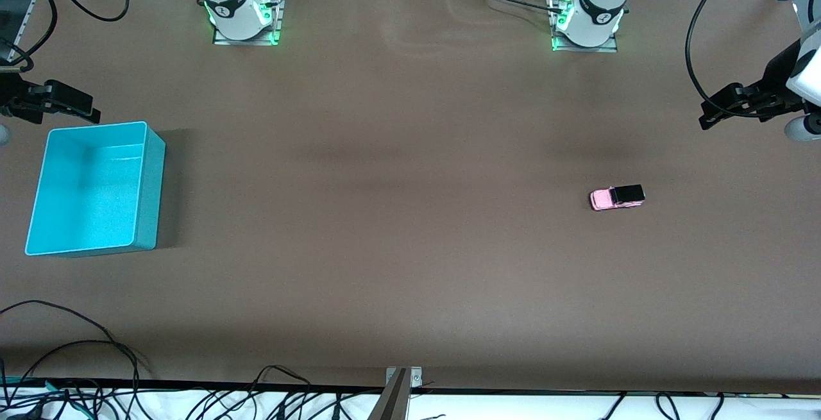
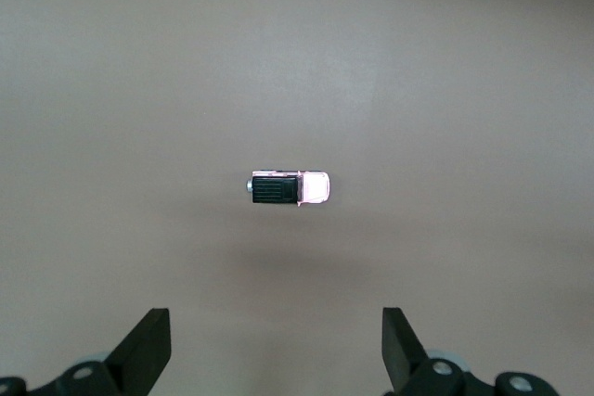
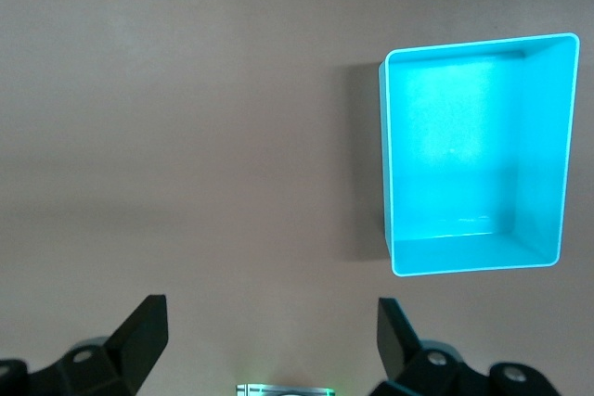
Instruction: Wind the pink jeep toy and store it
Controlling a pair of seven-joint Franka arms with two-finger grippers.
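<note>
The pink jeep toy (image 1: 617, 197), light pink with a black roof and rear, stands on its wheels on the brown table toward the left arm's end. It also shows in the left wrist view (image 2: 290, 188). My left gripper (image 1: 709, 118) hangs high over the table edge at that end, open and empty (image 2: 277, 322), well apart from the jeep. The turquoise bin (image 1: 149, 195) stands empty toward the right arm's end, and also shows in the right wrist view (image 3: 387, 155). My right gripper (image 1: 90, 111) hangs open and empty (image 3: 271, 311) above the table beside the bin.
The two arm bases (image 1: 240, 13) (image 1: 587, 19) with green lights stand along the table's edge farthest from the front camera. Black cables (image 1: 77, 349) and a metal bracket (image 1: 399, 391) lie along the edge nearest it.
</note>
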